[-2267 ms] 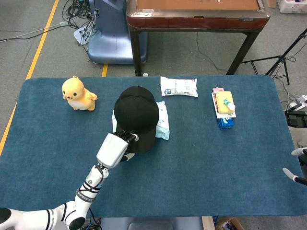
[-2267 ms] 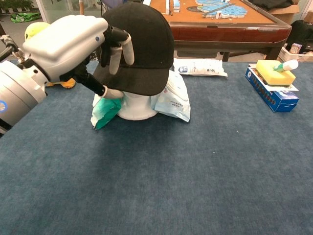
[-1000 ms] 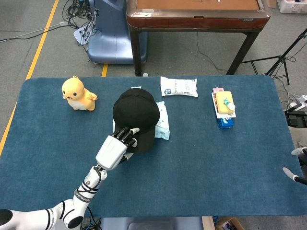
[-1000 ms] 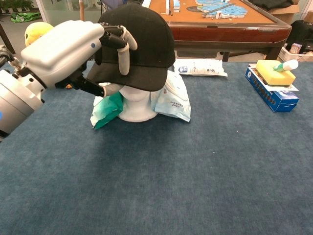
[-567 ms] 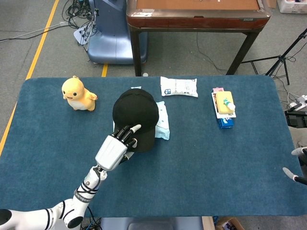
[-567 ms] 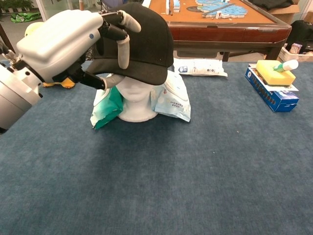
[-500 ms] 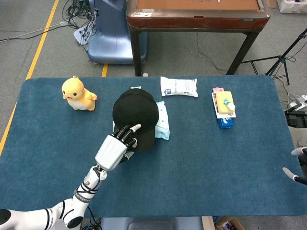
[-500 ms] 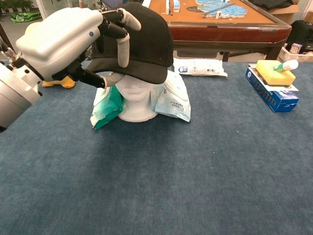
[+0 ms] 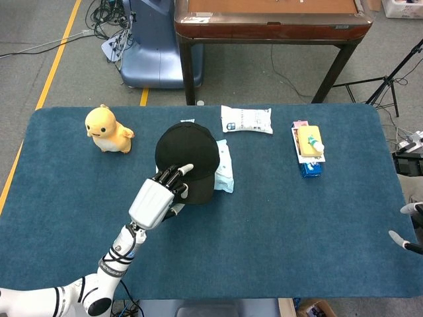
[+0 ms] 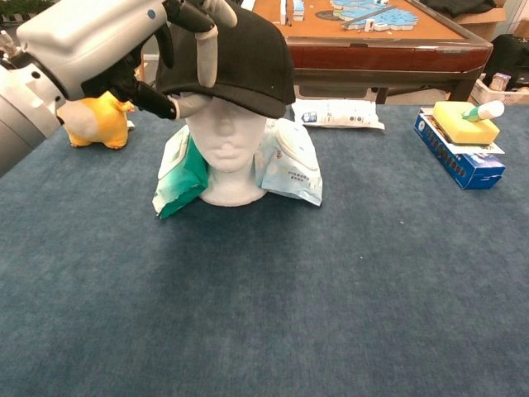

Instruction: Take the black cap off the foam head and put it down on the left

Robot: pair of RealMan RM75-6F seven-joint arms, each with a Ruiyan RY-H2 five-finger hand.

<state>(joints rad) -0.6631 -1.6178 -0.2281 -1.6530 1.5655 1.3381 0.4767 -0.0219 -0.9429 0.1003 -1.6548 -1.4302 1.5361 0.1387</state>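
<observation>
Left hand (image 10: pixel 107 41) grips the black cap (image 10: pixel 240 54) by its brim, fingers (image 10: pixel 205 50) curled over the top, thumb underneath. Cap sits raised over the foam head (image 10: pixel 225 145), face uncovered; contact with the crown can't be told. Hand's upper edge is cut off in chest view. Right hand (image 9: pixel 410 228) shows only as fingertips at the head view's edge, grasp can't be told.

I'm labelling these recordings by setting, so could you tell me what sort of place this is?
Probably an indoor robotics lab or test room: a blue-carpeted table set with props such as a foam head and a yellow plush toy, loose cables on the floor, and a yellow floor line.
</observation>
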